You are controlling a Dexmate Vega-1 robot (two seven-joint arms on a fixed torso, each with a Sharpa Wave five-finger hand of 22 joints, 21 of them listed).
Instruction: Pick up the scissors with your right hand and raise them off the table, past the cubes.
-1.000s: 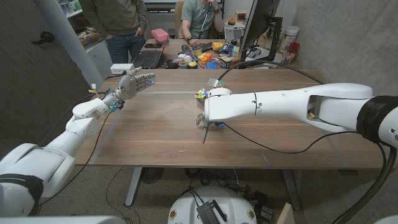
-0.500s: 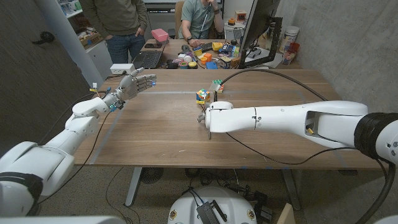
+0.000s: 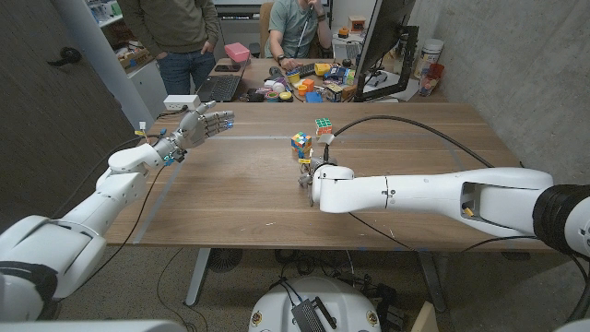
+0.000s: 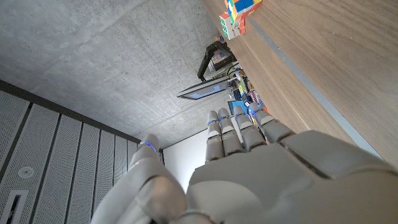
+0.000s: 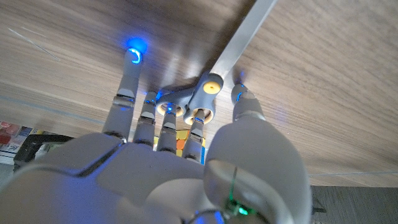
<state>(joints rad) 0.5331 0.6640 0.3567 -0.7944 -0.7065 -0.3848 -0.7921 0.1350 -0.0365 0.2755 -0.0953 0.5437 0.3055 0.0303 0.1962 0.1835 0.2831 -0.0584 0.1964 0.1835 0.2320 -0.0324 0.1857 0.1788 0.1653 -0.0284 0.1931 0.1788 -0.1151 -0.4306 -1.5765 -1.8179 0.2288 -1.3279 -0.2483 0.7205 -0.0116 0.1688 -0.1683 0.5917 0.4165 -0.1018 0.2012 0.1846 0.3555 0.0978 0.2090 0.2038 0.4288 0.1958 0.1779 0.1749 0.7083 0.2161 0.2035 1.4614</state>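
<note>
The right hand grips the scissors, fingers curled around the grey handles and the blades pointing away over the wooden counter. Two puzzle cubes sit just beyond it. The left hand hovers open, fingers close together, thumb apart.

A wooden table carries two coloured cubes near its middle, close together but apart, while a laptop, a white box and a jumble of small colourful items sit along its far edge.
</note>
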